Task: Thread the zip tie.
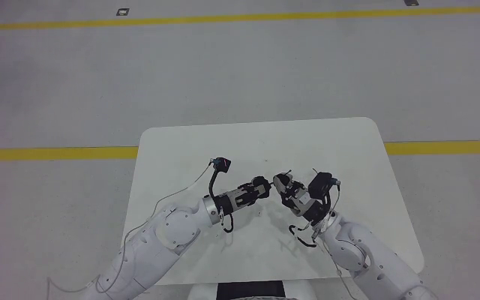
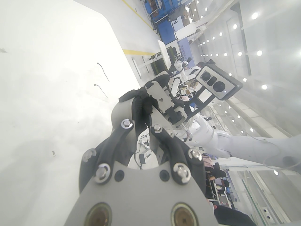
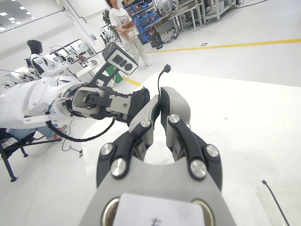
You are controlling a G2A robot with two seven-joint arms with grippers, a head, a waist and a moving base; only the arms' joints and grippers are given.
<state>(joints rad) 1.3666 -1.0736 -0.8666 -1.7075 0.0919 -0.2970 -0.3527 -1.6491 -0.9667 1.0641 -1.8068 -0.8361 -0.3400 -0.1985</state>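
right end effector (image 3: 160, 105) clamps zip tie (image 3: 167, 67), head sticking up above its tips | left end effector (image 2: 141, 101) closed, just beside

Clenched left end effector (image 1: 262, 184) faces clenched right end effector (image 1: 280, 181).

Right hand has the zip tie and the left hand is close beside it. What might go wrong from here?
1. The zip tie stands thin and curved above the shut right hand, so it may flex or slip when pushed.
2. The left hand sits almost against the right hand; a small misjudged move might knock them together.
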